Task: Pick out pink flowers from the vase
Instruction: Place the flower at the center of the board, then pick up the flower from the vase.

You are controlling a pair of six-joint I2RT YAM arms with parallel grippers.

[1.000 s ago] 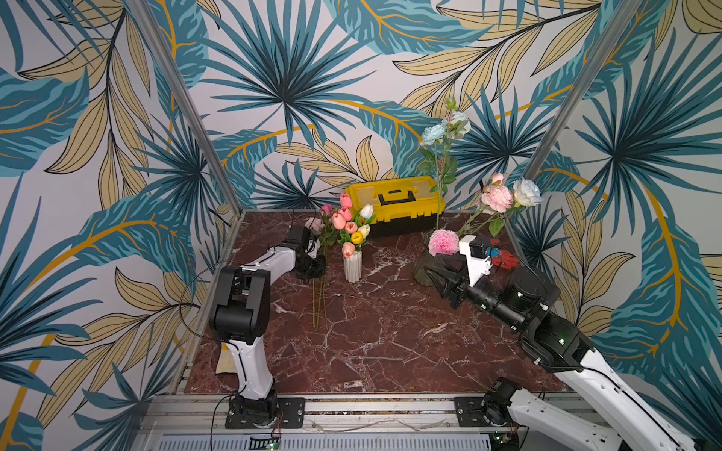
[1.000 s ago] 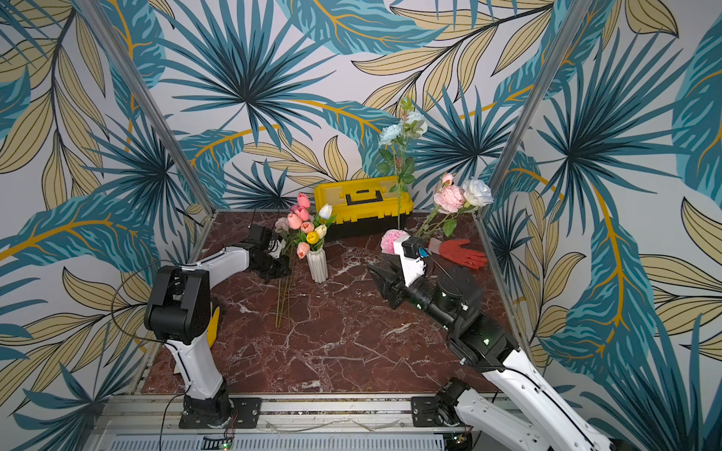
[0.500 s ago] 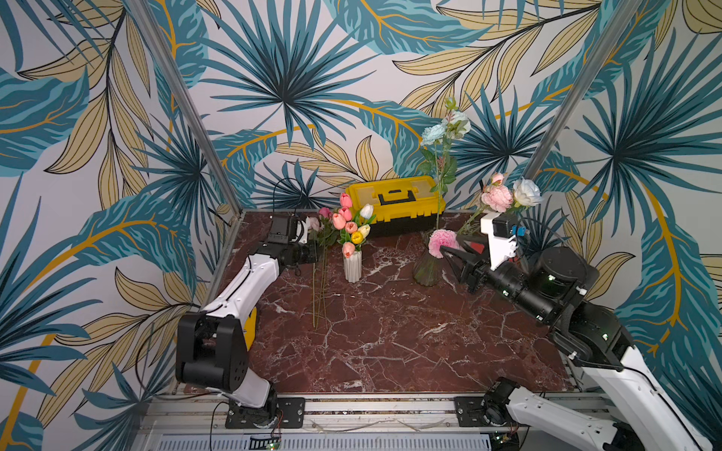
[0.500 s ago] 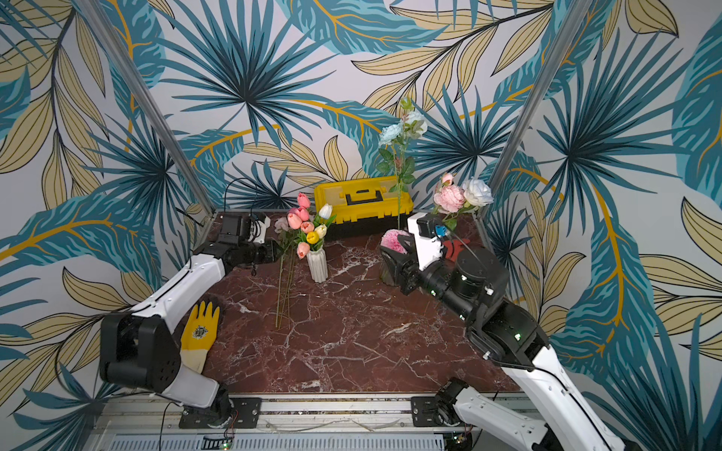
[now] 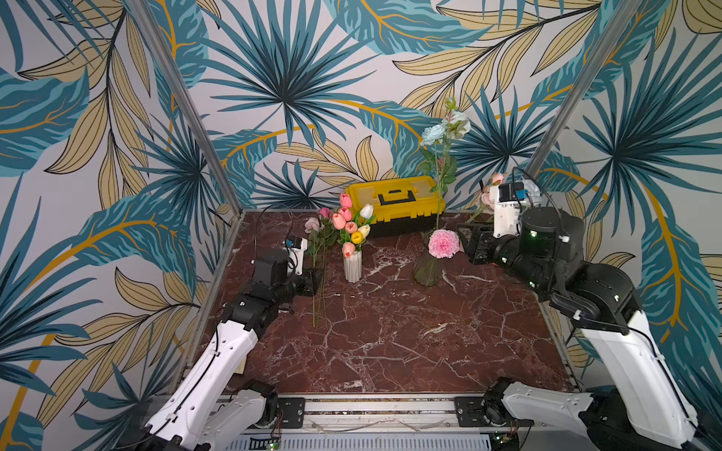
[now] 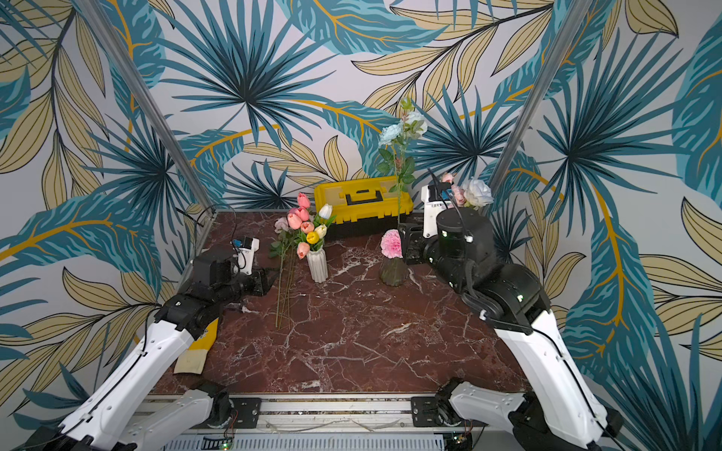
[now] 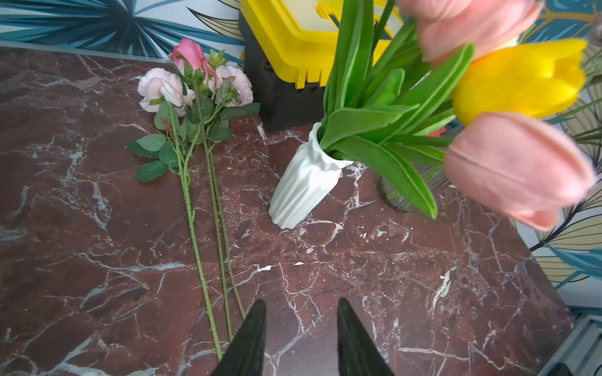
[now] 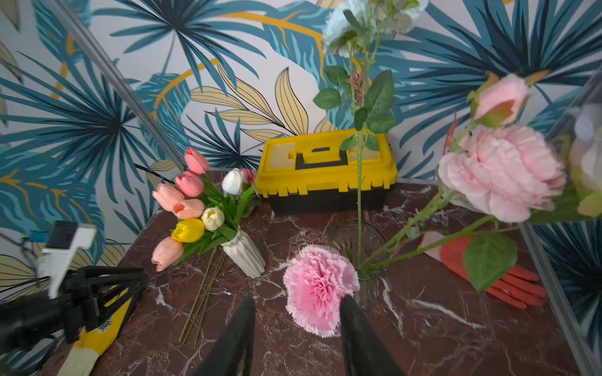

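Note:
A frilly pink carnation leans out of the glass vase, which also holds a pale pink peony and tall pale blue flowers. My right gripper is open beside the vase, with the carnation's head just beyond its fingers; in a top view it sits right of the bloom. Pink roses lie flat on the marble table with long stems. My left gripper is open and empty, just left of the stems.
A white ribbed vase holds pink, yellow and white tulips. A yellow toolbox stands at the back wall. A red glove lies to the right of the glass vase, and a yellow glove lies at the left edge.
My left gripper has opened and risen, leaving the pink roses on the table. My right gripper has moved back and to the right, to beside the carnation.

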